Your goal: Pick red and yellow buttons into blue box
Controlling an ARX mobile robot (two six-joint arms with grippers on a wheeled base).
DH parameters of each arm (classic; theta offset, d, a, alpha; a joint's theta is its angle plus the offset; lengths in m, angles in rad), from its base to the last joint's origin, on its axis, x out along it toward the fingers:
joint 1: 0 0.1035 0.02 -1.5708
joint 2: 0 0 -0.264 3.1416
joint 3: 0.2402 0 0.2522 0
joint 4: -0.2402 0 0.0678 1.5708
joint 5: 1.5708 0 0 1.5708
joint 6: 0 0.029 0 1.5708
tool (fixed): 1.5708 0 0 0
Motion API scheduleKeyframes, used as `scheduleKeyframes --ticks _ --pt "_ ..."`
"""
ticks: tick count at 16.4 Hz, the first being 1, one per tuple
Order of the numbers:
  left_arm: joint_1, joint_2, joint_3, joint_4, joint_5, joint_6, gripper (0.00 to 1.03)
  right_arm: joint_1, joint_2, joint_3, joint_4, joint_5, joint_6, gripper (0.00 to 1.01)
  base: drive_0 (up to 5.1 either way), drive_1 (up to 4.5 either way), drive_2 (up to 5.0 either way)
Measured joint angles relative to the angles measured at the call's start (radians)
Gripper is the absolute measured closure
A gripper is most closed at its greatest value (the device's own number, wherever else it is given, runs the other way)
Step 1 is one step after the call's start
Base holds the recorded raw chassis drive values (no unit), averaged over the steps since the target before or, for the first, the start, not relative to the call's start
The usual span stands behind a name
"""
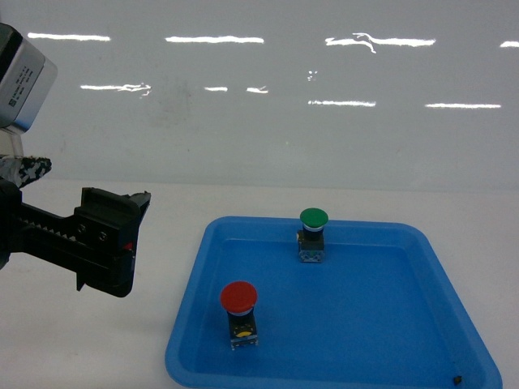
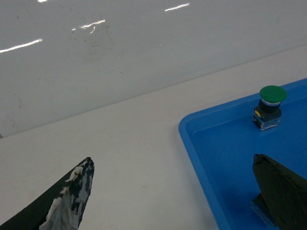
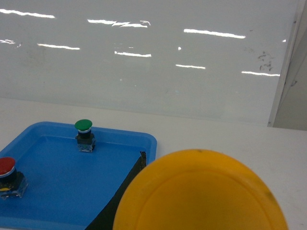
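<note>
The red button point(image 1: 239, 297) stands upright on its black body in the near left part of a shallow blue tray point(image 1: 185, 320); the right wrist view shows the red button point(image 3: 5, 166) at its left edge. The yellow button point(image 3: 201, 187) fills the lower right wrist view, its cap close to the camera, and my right gripper point(image 3: 192, 218) is shut on it, with one dark finger point(image 3: 136, 167) showing beside it. My left gripper point(image 1: 134, 235) hovers left of the tray, open and empty, its fingertips point(image 2: 82, 175) wide apart. The blue tray is in view.
A green-capped switch point(image 1: 313, 217) stands at the far middle of the tray, and the green switch point(image 2: 272, 94) is ahead of my left gripper. A small dark speck point(image 1: 458, 378) lies in the tray's near right corner. A white wall rises behind the white table.
</note>
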Motion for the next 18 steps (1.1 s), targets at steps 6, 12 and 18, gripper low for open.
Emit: scheduleKeyframes --ticks 6,12,18 --pt "-0.042 0.156 0.193 -0.211 0.079 -0.126 0.05 0.0 0.0 0.0 -0.001 0.0 -0.003 0.74 0.0 0.0 0.0" --pt "-0.086 0.359 0.464 -0.484 0.18 -0.297 0.05 0.0 0.0 0.0 -0.001 0.0 -0.003 0.74 0.0 0.0 0.0" --pt "-0.153 0.502 0.639 -0.575 0.157 -0.334 0.05 0.0 0.0 0.0 -0.001 0.0 -0.003 0.74 0.0 0.0 0.0"
